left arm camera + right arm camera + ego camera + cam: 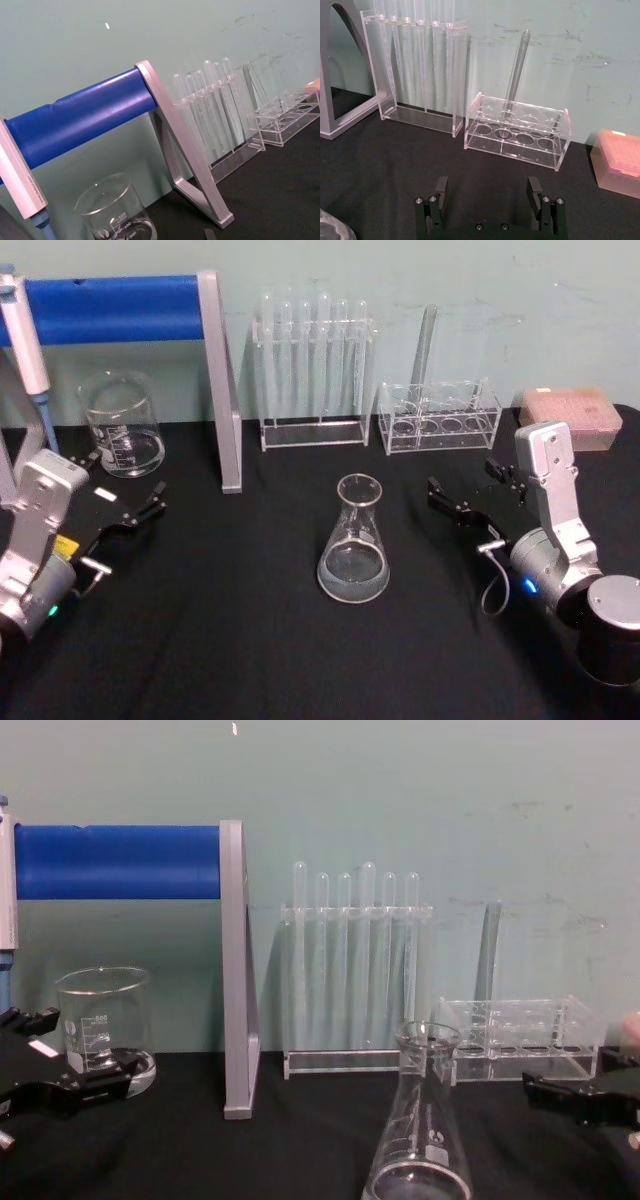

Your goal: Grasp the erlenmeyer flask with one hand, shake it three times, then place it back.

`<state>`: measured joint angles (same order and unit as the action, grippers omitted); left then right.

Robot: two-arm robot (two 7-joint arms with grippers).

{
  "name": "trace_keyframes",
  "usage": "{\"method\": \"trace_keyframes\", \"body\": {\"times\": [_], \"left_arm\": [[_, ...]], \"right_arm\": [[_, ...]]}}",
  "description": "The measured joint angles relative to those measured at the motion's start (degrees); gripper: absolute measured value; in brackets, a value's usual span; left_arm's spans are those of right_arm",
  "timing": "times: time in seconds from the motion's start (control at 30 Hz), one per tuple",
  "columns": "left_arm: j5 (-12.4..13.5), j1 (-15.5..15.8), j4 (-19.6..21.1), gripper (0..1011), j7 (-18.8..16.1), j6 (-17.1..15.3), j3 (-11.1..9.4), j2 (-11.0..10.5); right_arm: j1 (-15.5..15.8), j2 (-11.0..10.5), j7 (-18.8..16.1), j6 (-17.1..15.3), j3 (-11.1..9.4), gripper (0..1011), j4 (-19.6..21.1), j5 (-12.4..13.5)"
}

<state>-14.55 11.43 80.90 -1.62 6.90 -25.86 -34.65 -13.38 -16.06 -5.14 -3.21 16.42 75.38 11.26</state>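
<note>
Beaker: upright at back left.
Blue-barred stand: grey leg just beside the beaker.
Tall tube rack: centre back.
Low rack: holds one tube.
Pink box: far right.

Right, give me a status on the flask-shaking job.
Nothing looks done yet: the erlenmeyer flask stands upright on the black table, untouched. The right gripper sits just to its right with fingers open and empty. The left gripper rests open near the beaker. Grasping, the three shakes and setting the flask back all remain.
</note>
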Motion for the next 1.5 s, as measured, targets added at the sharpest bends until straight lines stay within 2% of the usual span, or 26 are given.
{"method": "trace_keyframes", "body": {"times": [1.5], "left_arm": [[0.0, 0.0, 0.0, 1001, 0.0, 0.0, 0.0, 0.0]], "right_arm": [[0.2, -0.3, -0.1, 0.3, 0.3, 1000, 0.2, 0.2]]}}
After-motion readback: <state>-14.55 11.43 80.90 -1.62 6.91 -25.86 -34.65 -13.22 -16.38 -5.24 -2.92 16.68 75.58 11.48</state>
